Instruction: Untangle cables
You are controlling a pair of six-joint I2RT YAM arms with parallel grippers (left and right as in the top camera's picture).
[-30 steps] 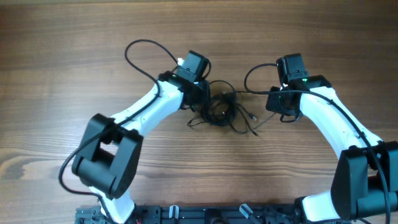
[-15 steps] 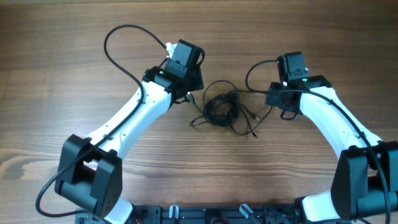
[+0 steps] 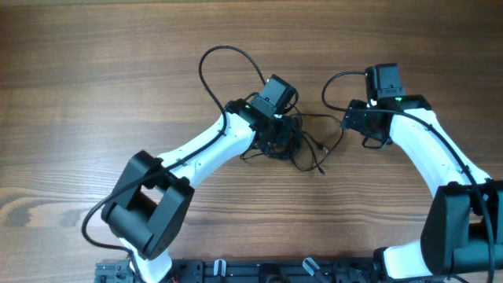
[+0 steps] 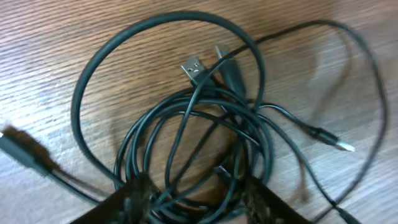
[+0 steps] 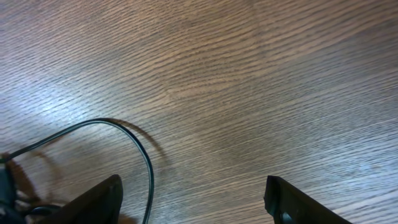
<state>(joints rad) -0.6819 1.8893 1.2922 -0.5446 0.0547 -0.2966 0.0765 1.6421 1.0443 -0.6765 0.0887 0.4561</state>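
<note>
Swinging back from the upper left, the left gripper now hovers above the cables at the centre of the overhead view, its jaws apart over several strands, not pinching. Thin, glossy black cords lie in round overlapping coils on the wood-grain table; their number is unclear. One silvery USB plug and one white-tipped plug show. The right gripper has sprung wide, holding nothing.

Bright, even light; soft shadows.
Pale glare streaks the brown wood-grain table in both wrist views; thin black tangled cables blur at the left edge.
</note>
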